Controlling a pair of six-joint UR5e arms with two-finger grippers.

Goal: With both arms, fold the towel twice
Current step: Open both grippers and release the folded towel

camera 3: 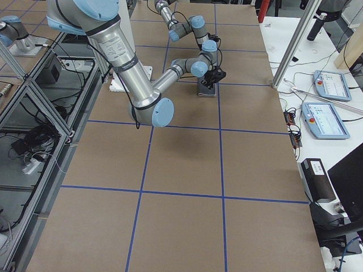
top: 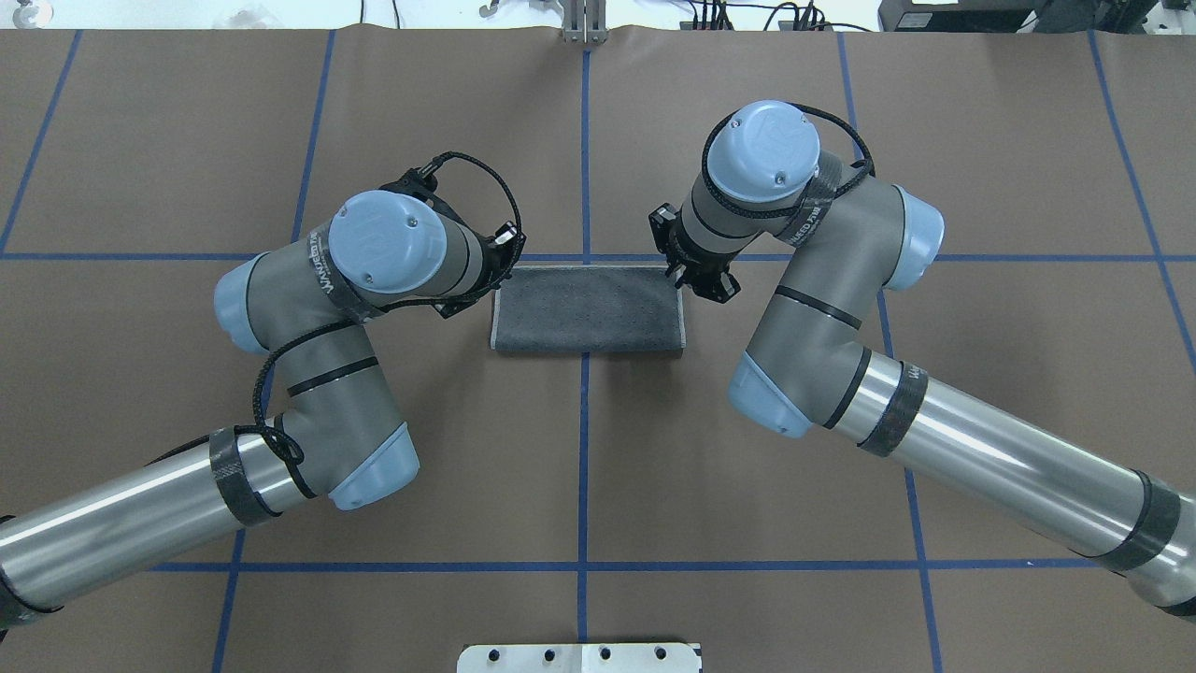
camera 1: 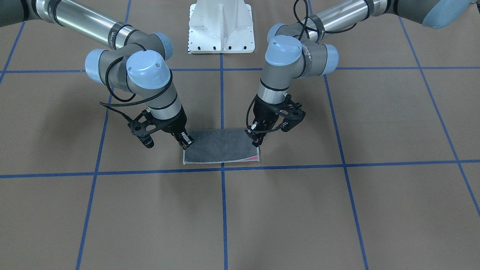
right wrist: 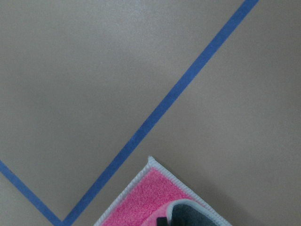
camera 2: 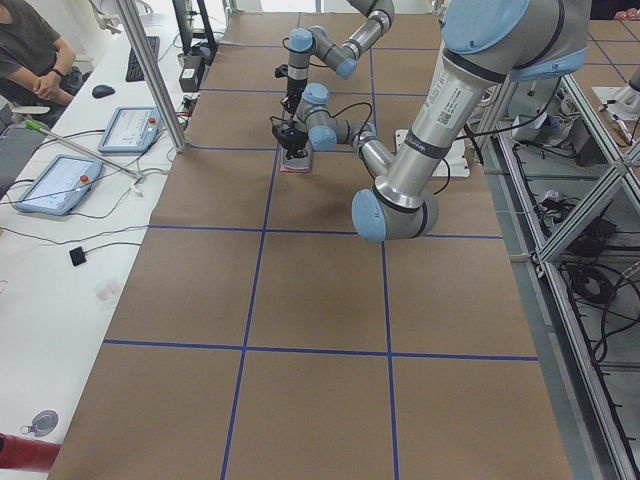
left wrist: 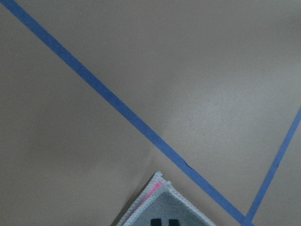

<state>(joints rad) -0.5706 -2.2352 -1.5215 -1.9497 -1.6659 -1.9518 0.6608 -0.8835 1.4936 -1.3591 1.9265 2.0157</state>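
Overhead exterior: fuzzy grey towel (top: 587, 313) folded rectangular; left pincer (camera 1: 257, 141) and right pincer (camera 1: 186, 142) hover over its corners.

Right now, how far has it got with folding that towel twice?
The first fold looks done: the towel lies as a flat rectangle, grey face up, with a sliver of pink peeking out at one corner. In hand: the left gripper and the right gripper sit at its two ends, though the left one doesn't grip it and I cannot tell whether the right one does. Left to do: the second fold.
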